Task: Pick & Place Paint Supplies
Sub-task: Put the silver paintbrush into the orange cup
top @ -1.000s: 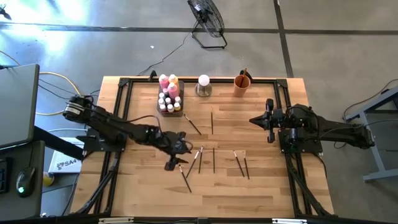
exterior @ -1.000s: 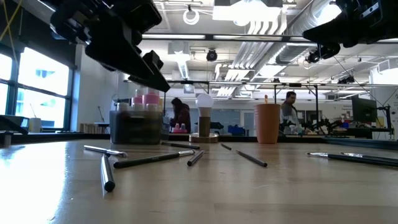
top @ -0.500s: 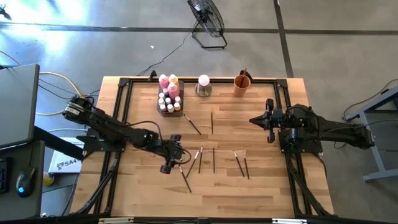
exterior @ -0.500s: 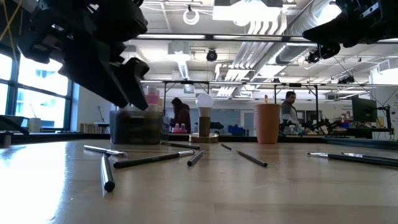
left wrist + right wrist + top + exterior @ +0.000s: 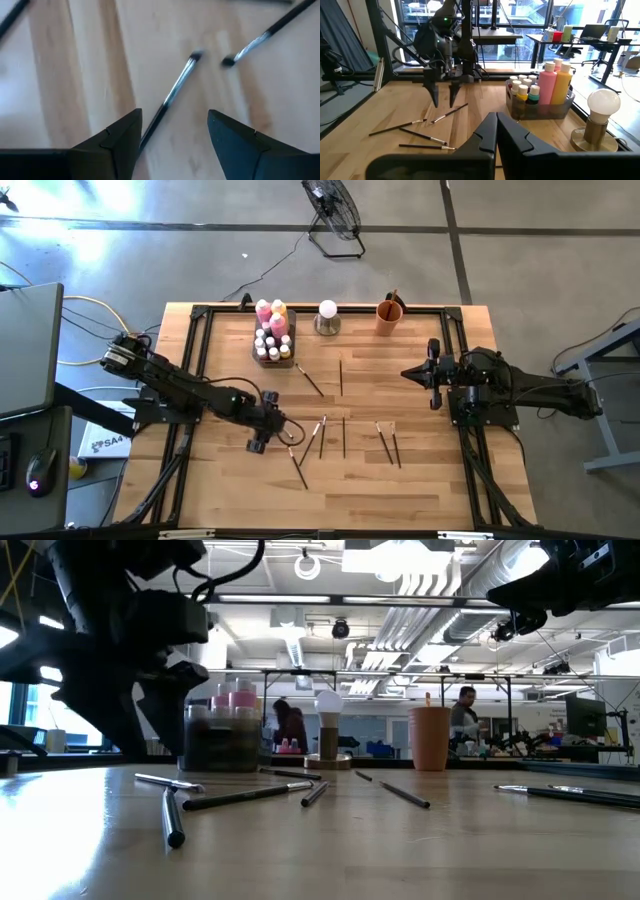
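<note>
A thin brush [image 5: 170, 97], dark-handled with a bright metal ferrule and a small dark tip, lies flat on the wooden table [image 5: 420, 490] and runs between the two fingers of the left gripper [image 5: 258, 442], which hangs just above it with jaws wide and nothing in them. This looks like the approach step of a pick: the next move calls for a descent straight down until the fingertips straddle the handle, then a close across so slim and round a shaft, which may roll or slip on the smooth planks. Other brushes [image 5: 343, 436] lie scattered nearby, some almost touching. The bottles [image 5: 272, 330], pink and yellow plastic with small white-capped ones, stand packed in a grey tray [image 5: 540, 107] at the far edge, beside a white ball [image 5: 327, 310] on a metal base and an orange cup [image 5: 388, 317]. The right gripper [image 5: 432, 373] waits at its side, fingers closed, empty.
</note>
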You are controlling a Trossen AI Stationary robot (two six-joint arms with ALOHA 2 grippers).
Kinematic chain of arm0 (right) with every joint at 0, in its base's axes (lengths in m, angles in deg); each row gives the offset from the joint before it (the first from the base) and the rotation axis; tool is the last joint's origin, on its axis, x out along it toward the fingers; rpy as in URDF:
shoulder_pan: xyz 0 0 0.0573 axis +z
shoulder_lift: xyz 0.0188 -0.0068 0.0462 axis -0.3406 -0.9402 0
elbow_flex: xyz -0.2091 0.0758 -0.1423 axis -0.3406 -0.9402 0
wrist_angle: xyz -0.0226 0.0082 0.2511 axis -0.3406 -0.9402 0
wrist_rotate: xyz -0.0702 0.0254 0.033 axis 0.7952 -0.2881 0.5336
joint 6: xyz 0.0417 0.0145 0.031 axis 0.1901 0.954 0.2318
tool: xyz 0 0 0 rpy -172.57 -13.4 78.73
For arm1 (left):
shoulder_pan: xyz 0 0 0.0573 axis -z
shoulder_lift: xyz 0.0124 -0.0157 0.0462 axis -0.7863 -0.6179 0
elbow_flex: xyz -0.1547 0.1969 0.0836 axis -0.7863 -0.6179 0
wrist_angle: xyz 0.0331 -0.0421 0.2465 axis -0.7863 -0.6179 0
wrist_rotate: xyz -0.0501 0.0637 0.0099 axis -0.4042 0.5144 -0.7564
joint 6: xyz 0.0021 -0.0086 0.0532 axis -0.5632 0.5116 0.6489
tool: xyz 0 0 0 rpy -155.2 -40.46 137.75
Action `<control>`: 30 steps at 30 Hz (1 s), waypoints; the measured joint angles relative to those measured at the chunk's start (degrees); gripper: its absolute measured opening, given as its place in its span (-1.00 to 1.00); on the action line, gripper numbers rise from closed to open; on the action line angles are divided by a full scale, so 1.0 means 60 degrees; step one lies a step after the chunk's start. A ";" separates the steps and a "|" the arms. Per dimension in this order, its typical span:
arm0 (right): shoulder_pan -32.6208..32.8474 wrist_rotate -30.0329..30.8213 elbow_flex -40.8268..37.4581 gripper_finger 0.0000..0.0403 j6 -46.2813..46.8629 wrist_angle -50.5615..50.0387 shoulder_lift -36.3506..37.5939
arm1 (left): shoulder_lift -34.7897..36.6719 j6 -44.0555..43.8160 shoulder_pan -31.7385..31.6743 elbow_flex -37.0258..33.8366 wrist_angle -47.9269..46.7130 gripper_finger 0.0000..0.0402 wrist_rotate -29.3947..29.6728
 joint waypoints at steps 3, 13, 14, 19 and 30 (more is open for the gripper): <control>-0.0002 0.0000 0.0000 -0.99 0.0000 0.0002 0.0000 | 0.0000 -0.0004 0.0000 0.0000 -0.0375 0.10 0.0310; -0.0003 0.0004 0.0000 -0.99 -0.0002 0.0004 0.0000 | -0.0638 0.0085 -0.0004 0.0034 0.0997 0.10 -0.0137; -0.0002 0.0004 0.0000 -0.99 -0.0004 0.0006 -0.0001 | -0.0888 0.0207 -0.0004 0.0181 0.1177 0.10 -0.0314; -0.0001 0.0408 0.0000 -0.99 -0.0004 -0.0004 -0.0004 | -0.2034 0.0574 -0.0010 0.1242 0.0604 0.10 -0.0610; -0.0003 0.0503 0.0000 -0.99 -0.0025 -0.0011 -0.0102 | -0.2743 0.0466 -0.0011 0.2269 -0.0164 0.10 -0.0659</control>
